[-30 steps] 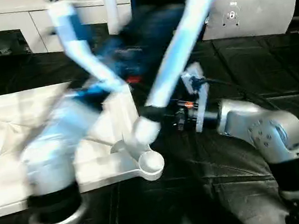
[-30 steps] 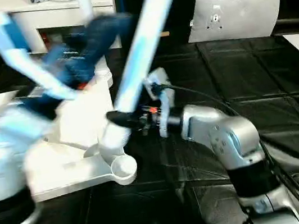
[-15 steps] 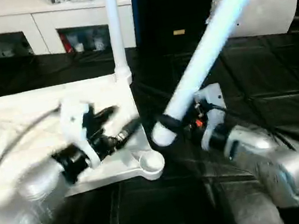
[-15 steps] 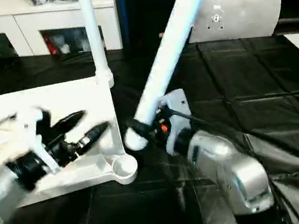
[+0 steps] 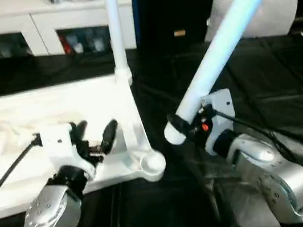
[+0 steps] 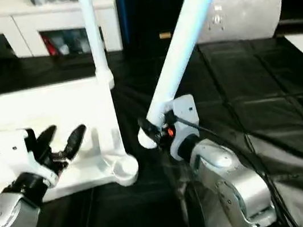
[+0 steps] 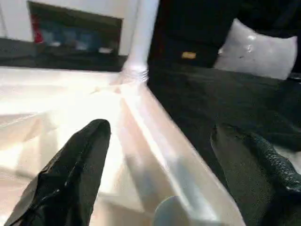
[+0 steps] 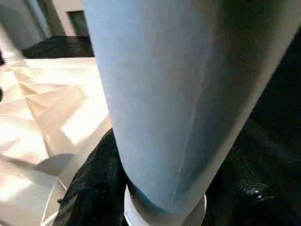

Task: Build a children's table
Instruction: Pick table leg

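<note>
Black matting covers the workbench (image 5: 265,101). At lower left, your left gripper (image 5: 95,139) has swung down over the upturned table top (image 5: 36,114), fingers spread and empty. Your right gripper (image 5: 179,125) still clamps the slanting leg (image 5: 226,38), now just beside the open corner socket (image 5: 151,164); seat it next.

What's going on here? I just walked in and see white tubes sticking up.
A robot is assembling a white children's table. The top lies upside down on the black bench, with one leg already standing upright in its far corner. The right gripper holds a second leg tilted, its lower end beside the empty near corner socket. The left gripper hovers open over the top.
</note>
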Controlling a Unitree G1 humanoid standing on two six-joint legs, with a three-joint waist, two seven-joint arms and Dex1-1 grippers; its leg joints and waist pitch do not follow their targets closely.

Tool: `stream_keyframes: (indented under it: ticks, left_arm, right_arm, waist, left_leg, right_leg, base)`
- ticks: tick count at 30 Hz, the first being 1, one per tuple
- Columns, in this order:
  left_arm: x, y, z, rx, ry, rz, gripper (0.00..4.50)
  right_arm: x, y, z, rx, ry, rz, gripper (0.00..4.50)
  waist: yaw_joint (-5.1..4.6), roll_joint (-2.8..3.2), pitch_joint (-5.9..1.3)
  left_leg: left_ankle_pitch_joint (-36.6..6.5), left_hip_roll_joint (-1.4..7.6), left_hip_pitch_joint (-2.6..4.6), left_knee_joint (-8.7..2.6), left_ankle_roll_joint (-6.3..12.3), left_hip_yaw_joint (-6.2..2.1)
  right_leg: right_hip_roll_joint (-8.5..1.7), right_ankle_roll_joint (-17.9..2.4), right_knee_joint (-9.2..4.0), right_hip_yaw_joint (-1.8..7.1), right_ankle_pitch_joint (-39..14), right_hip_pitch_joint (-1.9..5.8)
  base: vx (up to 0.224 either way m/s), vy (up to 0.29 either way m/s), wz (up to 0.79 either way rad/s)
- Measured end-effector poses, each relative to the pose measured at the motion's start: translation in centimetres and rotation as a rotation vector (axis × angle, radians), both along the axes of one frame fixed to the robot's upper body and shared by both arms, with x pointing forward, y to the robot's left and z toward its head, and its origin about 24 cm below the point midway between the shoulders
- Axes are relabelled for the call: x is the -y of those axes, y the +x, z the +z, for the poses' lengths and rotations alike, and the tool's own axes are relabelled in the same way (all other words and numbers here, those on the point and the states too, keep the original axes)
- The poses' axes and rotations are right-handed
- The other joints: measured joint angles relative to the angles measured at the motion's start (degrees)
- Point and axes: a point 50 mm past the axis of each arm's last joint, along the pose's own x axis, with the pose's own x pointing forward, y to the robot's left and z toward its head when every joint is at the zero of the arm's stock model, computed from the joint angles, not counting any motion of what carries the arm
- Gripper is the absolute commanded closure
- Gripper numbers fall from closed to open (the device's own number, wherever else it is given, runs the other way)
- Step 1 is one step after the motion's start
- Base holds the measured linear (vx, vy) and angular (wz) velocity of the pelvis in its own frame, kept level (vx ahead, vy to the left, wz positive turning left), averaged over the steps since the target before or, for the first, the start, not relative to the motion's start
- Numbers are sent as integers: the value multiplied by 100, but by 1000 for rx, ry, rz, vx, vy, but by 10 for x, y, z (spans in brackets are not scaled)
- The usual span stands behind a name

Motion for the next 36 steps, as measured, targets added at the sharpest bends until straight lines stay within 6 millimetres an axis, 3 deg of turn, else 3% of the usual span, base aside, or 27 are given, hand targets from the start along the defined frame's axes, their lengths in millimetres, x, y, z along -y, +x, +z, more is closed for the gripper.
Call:
stream_keyframes:
  ticks: [1, 2, 3, 4, 5, 6, 7, 8, 9, 10, 11, 12, 13, 14, 17, 18, 20, 22, 25, 27, 32, 36]
  left_arm:
    - [0, 0, 0, -2, 1, 8, 66]
    - [-1, 0, -1, -3, 4, 14, 66]
    - [-2, -1, -2, -6, 11, 22, 66]
    - [-3, -2, -3, -11, 21, 32, 66]
    - [-4, -2, -2, -4, 35, 33, 66]
    - [-1, 1, 1, 11, 36, 19, 66]
    - [0, 2, 6, 41, 34, 21, 66]
    - [-3, -3, 5, 46, 35, 46, 66]
    - [-6, -8, -7, -9, 40, 61, 66]
    - [-5, -11, -15, -52, 44, 58, 66]
    - [-3, -9, -14, -49, 45, 48, 66]
    - [-1, -6, -10, -29, 45, 41, 66]
    - [-2, -5, -8, -19, 49, 44, 66]
    - [-3, -5, -8, -22, 59, 49, 66]
    - [-2, -5, -9, -27, 67, 67, 66]
    - [-1, -5, -9, -28, 64, 70, 66]
    - [3, -5, -10, -27, 60, 58, 66]
    - [6, -4, -10, -15, 61, 23, 66]
    - [10, 5, -3, 16, 115, -96, 66]
    - [13, 14, 2, 27, 123, -179, 39]
    - [13, 29, 4, -24, 215, -422, 2]
    - [2, 30, -14, -178, 345, -644, 0]
  right_arm:
    - [0, 0, -2, -7, -2, -1, 261]
    - [0, 0, -3, -14, -4, 1, 261]
    - [-1, 0, -4, -17, -4, 6, 261]
    - [-2, 0, -4, -16, -3, 14, 261]
    - [-5, -2, -3, -13, 9, 19, 261]
    - [-3, -5, -4, -10, 9, 14, 261]
    - [-2, -5, -4, -8, 5, 10, 261]
    - [-5, -2, 0, 10, -11, 36, 261]
    - [-6, -3, -2, 6, -13, 47, 261]
    - [-5, -6, -6, -6, -8, 46, 261]
    - [-4, -7, -8, -13, -1, 42, 261]
    - [-3, -6, -7, -3, 6, 38, 261]
    - [-3, -6, -7, -5, 10, 40, 261]
    - [-6, -7, -6, -6, 22, 61, 261]
    - [-4, -8, -4, 8, 18, 96, 261]
    - [-3, -8, -2, 15, 12, 108, 261]
    - [0, -8, -2, 22, 9, 111, 261]
    - [0, -7, 0, 32, 22, 112, 261]
    - [4, -2, 2, 37, 53, 87, 261]
    - [5, 2, 2, 34, 51, 93, 261]
    - [13, 7, -5, 14, 48, 97, 261]
    - [21, 10, 0, 51, 47, 123, 261]
  waist:
    - [-8, 9, 6]
    - [-15, 22, 24]
    - [-61, 43, 80]
    - [-95, 108, 130]
    - [-50, 191, 183]
    - [59, 127, 175]
    - [300, -57, 97]
    - [260, -221, 28]
    - [326, -111, 65]
    - [361, 27, 89]
    - [348, 111, 138]
    - [322, 188, 171]
    - [278, 209, 183]
    - [165, 222, 193]
    - [-58, 148, 171]
    - [-131, 126, 170]
    - [-263, 55, 138]
    - [-309, 41, 139]
    - [-281, -16, 121]
    - [-258, 19, 120]
    - [-198, 69, 110]
    - [-211, 152, 90]
  left_leg:
    - [-1, 17, -19, 0, -2, -1]
    - [-5, 22, 25, 9, -3, 7]
    - [-42, 23, 134, 18, -16, 8]
    - [-103, 43, 222, 28, -34, -27]
    - [-113, 84, 230, -24, -39, 0]
    - [-114, 106, 187, -22, -40, 148]
    - [-107, 133, 120, -20, -43, 428]
    - [-197, 140, -28, 324, -233, 513]
    - [-317, 73, -30, 812, -311, 123]
    - [-493, -39, 125, 962, -250, -267]
    - [-762, -136, 293, 883, -319, -517]
    - [-771, -145, 295, 820, -326, -512]
    - [-772, -131, 303, 755, -315, -510]
    - [-772, -125, 324, 644, -317, -529]
    - [-757, -151, 380, 413, -336, -505]
    - [-745, -159, 389, 364, -354, -480]
    - [-641, -167, 425, 216, -371, -424]
    - [-580, -167, 469, 106, -349, -366]
    - [-522, -140, 480, -4, -372, -293]
    - [-337, -105, 476, -82, -297, -272]
    - [-292, -88, 462, -104, -305, -242]
    - [-231, -85, 457, -106, -228, -215]
  right_leg:
    - [-1, -4, -21, -3, 23, -9]
    - [-20, 39, -47, -20, 30, 21]
    - [-50, 75, -85, -75, 7, 93]
    - [-62, 102, -148, -179, -19, 243]
    - [-119, 23, 260, -340, -397, 326]
    - [-180, -93, 734, -444, -667, 343]
    - [-177, -190, 941, -364, -976, 429]
    - [-259, 4, 1015, -174, -1288, 357]
    - [-221, 5, 1064, -142, -1289, 366]
    - [-198, 7, 1033, -122, -1287, 444]
    - [-199, 22, 992, -115, -1265, 457]
    - [-192, 27, 927, -114, -1203, 477]
    - [-151, -1, 815, -100, -1147, 502]
    - [-101, -42, 603, -102, -1036, 569]
    - [-108, 33, 126, -107, -506, 685]
    - [-141, 113, 53, -116, -425, 725]
    - [-166, 138, -60, -120, -342, 727]
    - [-181, 152, -97, -107, -322, 715]
    - [-193, 131, -88, -110, -309, 644]
    - [-167, 107, -84, -117, -286, 618]
    - [-153, 75, -73, -96, -267, 571]
    - [-138, 73, -69, -57, -266, 543]
  base:
    - [-115, 29, -1]
    - [-156, 45, -2]
    - [-156, 45, -2]
    - [-165, 53, -14]
    - [-22, 59, -7]
    - [-22, 59, -7]
    - [0, 0, 0]
    - [81, -162, 21]
    - [81, -162, 21]
    - [172, -81, 7]
    - [-29, 96, 3]
    - [-29, 96, 3]
    - [-120, 95, 4]
    - [-81, 102, -10]
    - [-56, 89, -10]
    - [-40, 71, -11]
    - [0, 0, 0]
    - [0, 0, 0]
    - [0, 0, 0]
    - [0, 0, 0]
    - [0, 0, 0]
    - [0, 0, 0]
